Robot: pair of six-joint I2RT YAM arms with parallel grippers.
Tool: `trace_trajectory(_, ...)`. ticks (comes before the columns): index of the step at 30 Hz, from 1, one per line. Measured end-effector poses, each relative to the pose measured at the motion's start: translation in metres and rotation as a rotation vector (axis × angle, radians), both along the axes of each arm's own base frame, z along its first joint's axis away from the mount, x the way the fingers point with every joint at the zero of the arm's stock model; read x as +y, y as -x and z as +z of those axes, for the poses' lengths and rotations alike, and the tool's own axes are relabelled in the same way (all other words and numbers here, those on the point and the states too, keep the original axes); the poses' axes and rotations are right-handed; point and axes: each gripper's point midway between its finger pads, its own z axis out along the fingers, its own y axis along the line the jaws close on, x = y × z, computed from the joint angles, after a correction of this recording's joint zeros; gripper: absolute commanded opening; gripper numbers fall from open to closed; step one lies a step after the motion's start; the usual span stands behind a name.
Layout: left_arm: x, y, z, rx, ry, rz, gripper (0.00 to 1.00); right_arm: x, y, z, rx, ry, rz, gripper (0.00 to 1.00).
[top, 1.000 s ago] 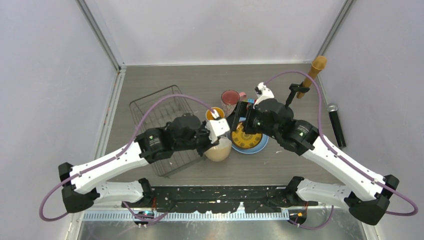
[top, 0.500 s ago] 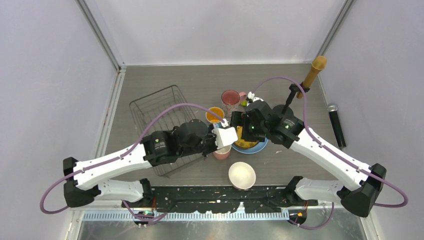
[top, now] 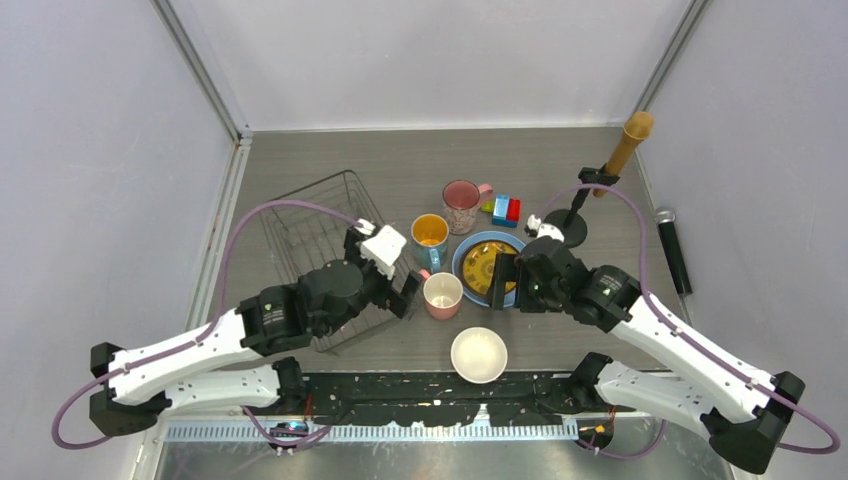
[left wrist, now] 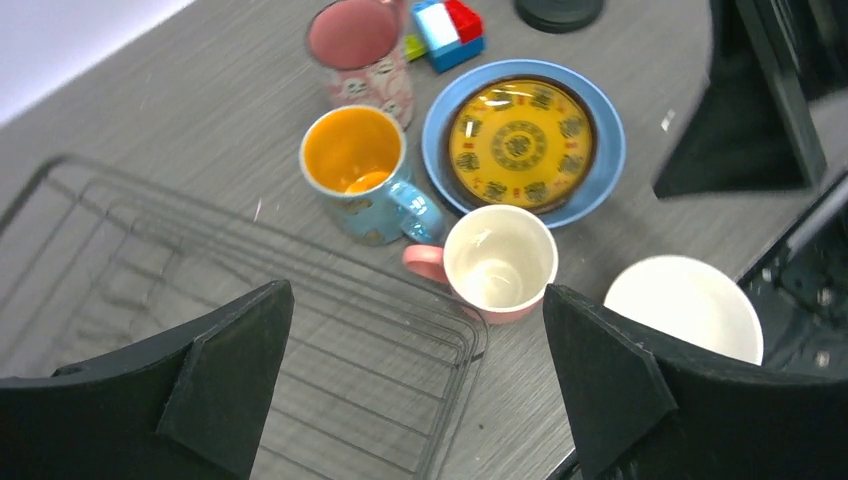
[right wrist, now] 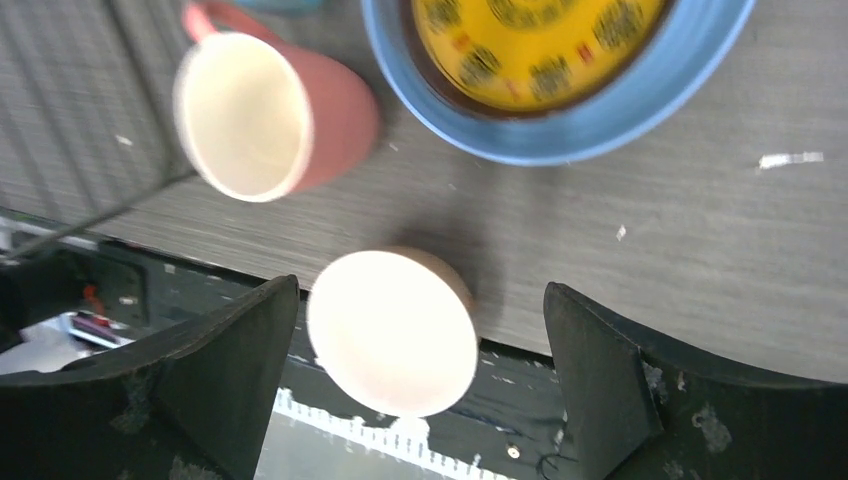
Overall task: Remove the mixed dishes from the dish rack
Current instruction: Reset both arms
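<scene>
The left gripper (left wrist: 415, 300) is spread wide, holding nothing; the dish rack (left wrist: 200, 255) lies under it, the pink cup (left wrist: 497, 262) just ahead; the right gripper (right wrist: 420, 290), wide too, hangs above the white bowl (right wrist: 392, 332); ahead, the yellow patterned plate (right wrist: 530, 40) sits inside the light blue plate (right wrist: 600, 135).

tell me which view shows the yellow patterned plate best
The left wrist view: the yellow patterned plate shows whole and sharp, sitting on the light blue plate. The top external view shows it small, partly hidden by the right arm. The right wrist view cuts off its upper part at the frame edge.
</scene>
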Motion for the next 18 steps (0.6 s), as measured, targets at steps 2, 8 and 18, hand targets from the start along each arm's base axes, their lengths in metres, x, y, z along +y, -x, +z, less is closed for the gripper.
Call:
trace_trajectory(2,0.011,-0.005,-0.003,0.038,0.055,0.103,1.0,-0.007,0.008,-0.024,0.057,0.038,-0.02,1.0)
trace_trajectory(8,0.067,-0.014,-0.009,0.148,0.253,0.435,1.0,-0.025,0.007,-0.044,0.053,0.057,-0.139,1.0)
trace_trajectory(18,0.149,-0.008,-0.014,0.239,0.509,0.743,1.0,-0.044,-0.02,-0.004,-0.187,-0.071,-0.312,1.0)
